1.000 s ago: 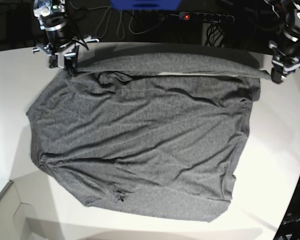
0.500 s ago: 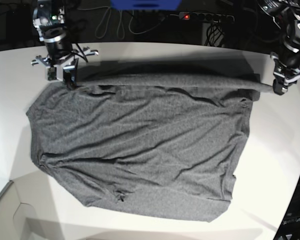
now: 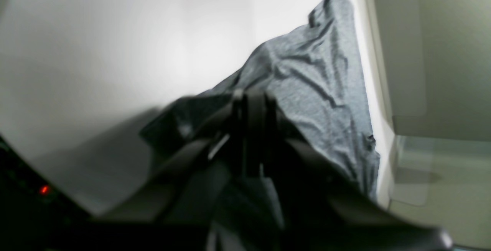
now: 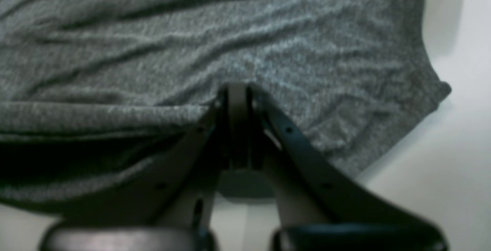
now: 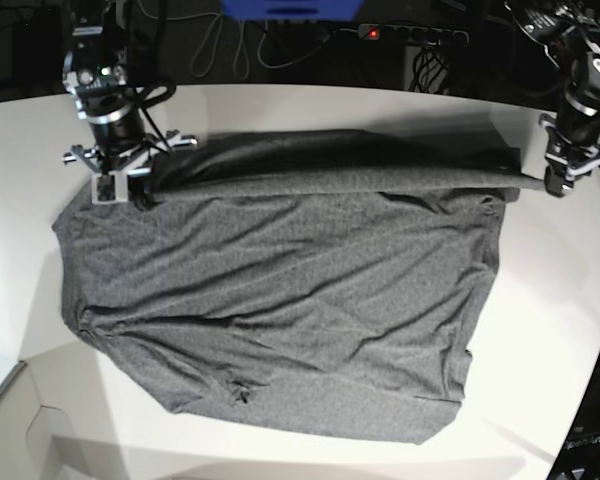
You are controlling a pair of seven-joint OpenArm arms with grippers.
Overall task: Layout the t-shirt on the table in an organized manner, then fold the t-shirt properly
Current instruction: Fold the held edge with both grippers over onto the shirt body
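On the white tabletop, the t-shirt lies spread, far edge lifted. Left end effector and right end effector each pinch that edge, jaws closed.

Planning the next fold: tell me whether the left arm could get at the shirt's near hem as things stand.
Probably not yet. The left end effector is shut on the t-shirt at its far edge, holding that edge raised together with the right end effector. Nothing lies between it and the near hem, but it must let go first.

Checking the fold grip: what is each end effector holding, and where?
Both hold the heathered dark grey knit t-shirt at its far edge: the right end effector and the left end effector each pinch one end.
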